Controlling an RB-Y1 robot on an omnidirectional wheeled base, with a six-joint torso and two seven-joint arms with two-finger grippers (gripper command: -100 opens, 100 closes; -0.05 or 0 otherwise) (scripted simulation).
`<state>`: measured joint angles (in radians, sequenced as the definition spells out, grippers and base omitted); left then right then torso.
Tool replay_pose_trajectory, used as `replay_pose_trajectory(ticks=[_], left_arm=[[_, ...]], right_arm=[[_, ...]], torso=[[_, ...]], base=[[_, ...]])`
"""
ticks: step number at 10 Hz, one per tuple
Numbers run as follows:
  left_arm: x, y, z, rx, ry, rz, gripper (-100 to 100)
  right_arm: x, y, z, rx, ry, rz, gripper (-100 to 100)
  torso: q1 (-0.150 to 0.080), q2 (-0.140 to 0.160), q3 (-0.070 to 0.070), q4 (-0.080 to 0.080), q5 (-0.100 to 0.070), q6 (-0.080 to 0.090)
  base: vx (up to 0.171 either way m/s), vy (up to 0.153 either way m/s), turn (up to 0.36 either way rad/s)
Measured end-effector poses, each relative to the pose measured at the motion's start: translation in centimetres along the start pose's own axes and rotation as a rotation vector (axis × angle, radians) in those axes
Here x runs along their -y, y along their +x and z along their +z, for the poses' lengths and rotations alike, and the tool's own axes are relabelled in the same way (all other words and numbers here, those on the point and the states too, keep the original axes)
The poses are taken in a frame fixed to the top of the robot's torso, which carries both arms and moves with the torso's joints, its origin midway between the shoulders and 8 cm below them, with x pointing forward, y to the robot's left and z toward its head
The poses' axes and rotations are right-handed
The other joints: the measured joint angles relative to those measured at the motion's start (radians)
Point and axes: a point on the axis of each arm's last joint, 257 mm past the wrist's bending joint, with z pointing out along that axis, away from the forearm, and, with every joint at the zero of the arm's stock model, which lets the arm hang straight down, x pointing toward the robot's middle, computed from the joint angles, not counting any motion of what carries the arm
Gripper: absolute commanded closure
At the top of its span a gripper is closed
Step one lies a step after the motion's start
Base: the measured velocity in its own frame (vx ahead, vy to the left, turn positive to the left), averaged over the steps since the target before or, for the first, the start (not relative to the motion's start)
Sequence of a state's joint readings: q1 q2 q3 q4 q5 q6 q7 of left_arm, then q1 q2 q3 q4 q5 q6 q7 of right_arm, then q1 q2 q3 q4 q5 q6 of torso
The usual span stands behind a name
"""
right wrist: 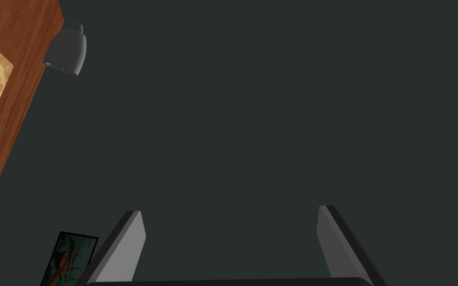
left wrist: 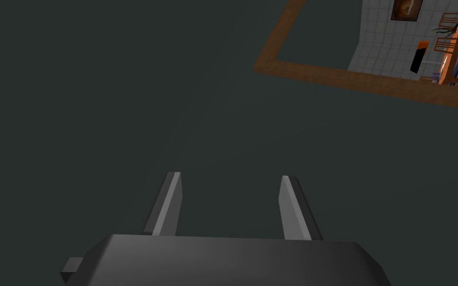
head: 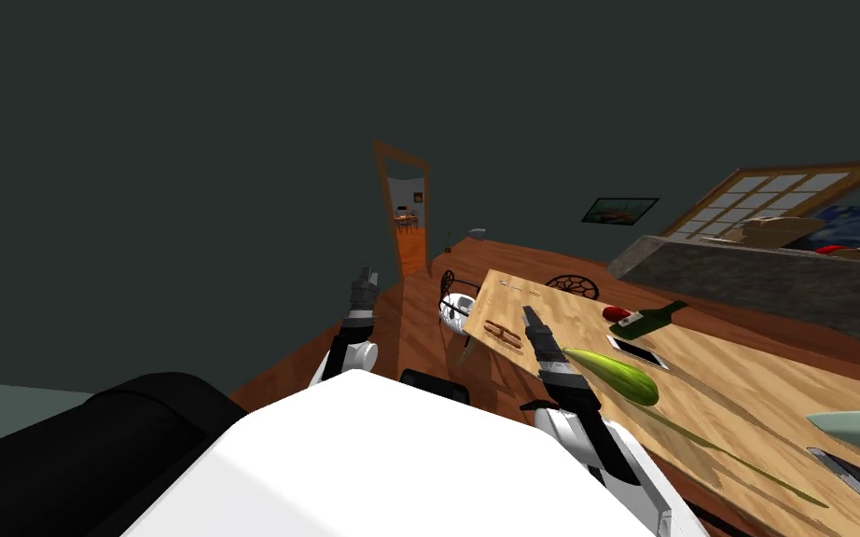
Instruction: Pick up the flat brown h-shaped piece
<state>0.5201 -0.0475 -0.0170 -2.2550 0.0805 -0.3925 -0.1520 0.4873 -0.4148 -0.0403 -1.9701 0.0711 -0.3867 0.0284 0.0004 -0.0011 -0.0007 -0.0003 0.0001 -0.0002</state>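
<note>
Right claw [head: 531, 317], fingers apart, hovers over the tabletop [head: 727, 373]; the brown h-shaped piece [head: 503, 333] lies just beside it, toward my left. Left claw [head: 364, 277], also spread, hangs farther off.

Home dining rm: wood table [head: 745, 392], chair [head: 572, 284], bottle [head: 647, 320], wall pic [head: 619, 211].

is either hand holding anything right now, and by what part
Nothing is held: left hand and right hand are open, empty. The flat brown h-shaped piece lies on the light wooden table.
</note>
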Motion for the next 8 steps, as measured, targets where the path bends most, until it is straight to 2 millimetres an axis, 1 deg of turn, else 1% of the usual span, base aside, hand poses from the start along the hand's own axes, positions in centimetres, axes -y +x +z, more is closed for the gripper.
replay_pose_trajectory(ticks=[1, 2, 4, 5, 8], left_arm=[[0.0, 0.0, 0.0, 0.000, 0.000, 0.000, 0], [0.0, 0.0, 0.0, 0.000, 0.000, 0.000, 0], [0.0, 0.0, 0.0, 0.000, 0.000, 0.000, 0], [0.0, 0.0, 0.0, 0.000, 0.000, 0.000, 0], [0.0, 0.0, 0.0, 0.000, 0.000, 0.000, 0]], right_arm=[[0.6, 0.1, 0.0, -0.016, 0.012, -0.016, -100], [1.8, 0.5, -0.2, -0.044, 0.033, -0.041, -100], [3.5, 0.9, -0.4, -0.091, 0.063, -0.083, -100], [4.5, 0.9, -0.6, -0.109, 0.081, -0.100, -100], [8.0, 2.2, -1.8, -0.195, 0.139, -0.171, -100]], torso=[[0.000, 0.000, 0.000, 0.000, 0.000, 0.001], [0.000, 0.000, 0.000, 0.000, 0.000, 0.000], [0.000, 0.000, 0.000, 0.000, 0.000, 0.000], [0.000, 0.000, 0.000, 0.000, 0.000, 0.001], [0.000, 0.000, 0.000, 0.000, 0.000, 0.000]], base=[[0.011, 0.008, 0.242], [0.010, 0.001, 0.120], [0.010, 0.004, 0.152], [0.008, 0.005, 0.257], [0.004, 0.000, 0.163]])
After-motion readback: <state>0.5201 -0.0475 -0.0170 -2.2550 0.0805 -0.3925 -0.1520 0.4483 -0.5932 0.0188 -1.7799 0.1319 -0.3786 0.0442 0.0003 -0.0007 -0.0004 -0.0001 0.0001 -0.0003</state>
